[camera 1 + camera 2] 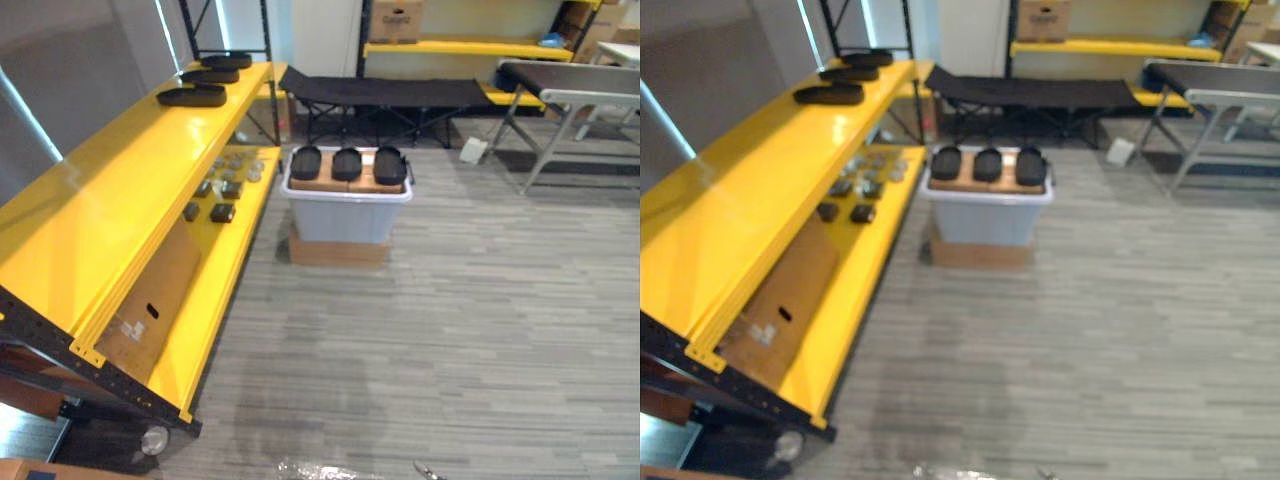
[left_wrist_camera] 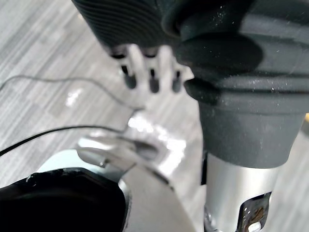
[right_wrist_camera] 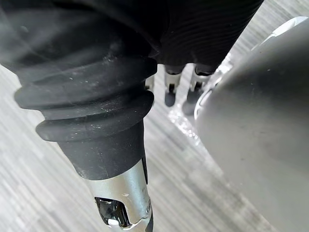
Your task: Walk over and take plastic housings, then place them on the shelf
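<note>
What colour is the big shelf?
The shelf is bright yellow, seen best in the left eye view.

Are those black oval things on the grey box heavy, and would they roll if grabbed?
Probably light: the black housings look like thin plastic shells. Likely stiff too, since those on the yellow shelf keep the same oval shape. Rolling seems unlikely, as they lie flat on cardboard atop the grey bin.

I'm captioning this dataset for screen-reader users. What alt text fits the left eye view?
Three black plastic housings lie in a row on cardboard atop a pale bin. Left of it stands a yellow shelf, with three more housings at the far end of its top level.
</note>
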Controlling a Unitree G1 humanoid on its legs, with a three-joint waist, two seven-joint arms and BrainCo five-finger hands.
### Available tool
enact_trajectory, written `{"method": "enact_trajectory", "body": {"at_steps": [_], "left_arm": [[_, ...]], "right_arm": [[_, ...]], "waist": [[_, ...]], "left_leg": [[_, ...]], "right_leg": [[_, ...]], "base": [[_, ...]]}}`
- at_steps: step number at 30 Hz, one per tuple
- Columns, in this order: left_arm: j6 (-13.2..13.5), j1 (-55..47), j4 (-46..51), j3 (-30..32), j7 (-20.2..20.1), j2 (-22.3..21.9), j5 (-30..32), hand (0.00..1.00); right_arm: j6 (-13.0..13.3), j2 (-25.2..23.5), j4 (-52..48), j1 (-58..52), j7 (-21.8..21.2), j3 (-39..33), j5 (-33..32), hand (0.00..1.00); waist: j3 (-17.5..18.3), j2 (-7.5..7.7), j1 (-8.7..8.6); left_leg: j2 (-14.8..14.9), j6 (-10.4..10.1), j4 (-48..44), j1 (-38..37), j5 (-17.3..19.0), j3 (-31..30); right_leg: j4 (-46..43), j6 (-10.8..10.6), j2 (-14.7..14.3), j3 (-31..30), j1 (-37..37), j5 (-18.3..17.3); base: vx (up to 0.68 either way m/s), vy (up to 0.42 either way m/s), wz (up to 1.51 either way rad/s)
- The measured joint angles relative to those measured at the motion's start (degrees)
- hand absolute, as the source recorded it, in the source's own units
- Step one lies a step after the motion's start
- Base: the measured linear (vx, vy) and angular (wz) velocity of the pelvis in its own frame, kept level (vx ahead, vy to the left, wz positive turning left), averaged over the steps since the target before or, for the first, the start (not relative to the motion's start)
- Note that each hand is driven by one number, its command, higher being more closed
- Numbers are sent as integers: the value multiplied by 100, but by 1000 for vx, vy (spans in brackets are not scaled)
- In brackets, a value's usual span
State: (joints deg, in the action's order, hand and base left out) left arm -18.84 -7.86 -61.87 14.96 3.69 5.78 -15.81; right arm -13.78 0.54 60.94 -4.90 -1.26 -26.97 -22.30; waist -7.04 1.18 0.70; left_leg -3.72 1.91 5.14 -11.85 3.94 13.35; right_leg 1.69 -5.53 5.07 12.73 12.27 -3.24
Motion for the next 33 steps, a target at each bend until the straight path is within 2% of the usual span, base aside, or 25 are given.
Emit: {"method": "enact_trajectory", "body": {"at_steps": [9,19,21,23,25,26,29,31,33], "left_arm": [[-2,77,1,51,-2,-5,115,0],[10,148,25,62,-49,-4,268,0],[9,175,25,16,-57,-5,432,0],[4,188,26,-37,-81,2,507,0],[-13,235,24,-75,-82,-4,532,0],[-30,262,50,-109,-97,16,597,0],[-43,278,66,-21,-112,64,791,0],[-43,286,66,42,-112,45,852,0],[-43,283,73,289,-108,5,853,0]], "right_arm": [[113,-41,-4,-9,-8,2,14,0],[120,-66,-42,-27,-12,7,120,0],[116,-72,-108,-46,-10,12,118,0],[161,-78,-208,-50,2,11,110,0],[207,-56,-308,-29,8,-1,105,0],[225,-61,-396,-81,-14,-6,58,0],[204,-162,-425,-194,-31,-181,7,0],[199,-179,-429,-266,-103,-303,28,0],[183,-219,-422,-507,-138,-397,136,0]], "waist": [[-64,-3,1],[-81,23,12],[-98,33,13],[-120,38,4],[-200,-25,-5],[-290,-64,-24],[-311,51,-13],[-308,45,-25],[-313,57,-17]], "left_leg": [[12,-2,3,-7,2,162],[17,2,4,0,11,284],[10,14,4,3,71,293],[-5,64,4,-19,134,269],[87,108,-1,-98,151,251],[186,121,-1,-256,168,228],[338,44,-3,-441,347,208],[478,-86,-11,-505,444,228],[599,-316,-115,-652,617,239]], "right_leg": [[4,7,-2,-30,-15,2],[-14,19,2,-76,-32,10],[-280,55,36,-74,-145,-118],[-1281,-15,168,-49,-592,-458],[-2358,-58,230,11,-1117,-564],[-2854,140,296,160,-1368,-805],[-2832,154,405,288,-1751,-805],[-2624,65,407,313,-2057,-699],[-2265,89,395,319,-2247,-425]], "base": [[-19,-5,-3],[-46,-4,-3],[-44,8,0],[-1,21,-3],[25,45,-2],[69,48,6],[95,27,4],[206,-15,0],[313,-58,6]]}}
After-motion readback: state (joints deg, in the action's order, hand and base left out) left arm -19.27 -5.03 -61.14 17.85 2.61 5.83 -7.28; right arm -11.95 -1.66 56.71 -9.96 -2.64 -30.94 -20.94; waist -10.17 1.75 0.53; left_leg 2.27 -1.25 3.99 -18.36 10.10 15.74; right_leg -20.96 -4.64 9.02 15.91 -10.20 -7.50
